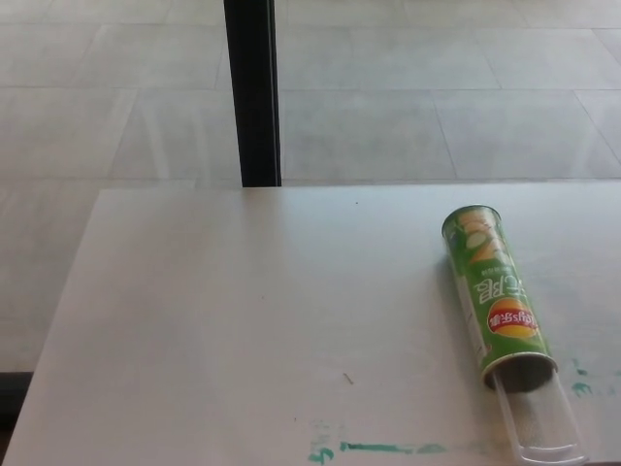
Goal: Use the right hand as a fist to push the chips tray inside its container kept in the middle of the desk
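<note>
A green chips can (494,292) lies on its side on the white desk (243,320), right of the middle, its open mouth facing the near edge. A clear plastic tray (541,421) sticks out of that mouth toward the near edge, about a third of the can's length showing. Neither of my hands shows in the head view.
A black post (252,92) stands behind the desk's far edge, left of centre. Green paint smears (374,448) mark the desk near the front edge, and smaller ones (580,386) lie right of the can. Tiled floor lies beyond.
</note>
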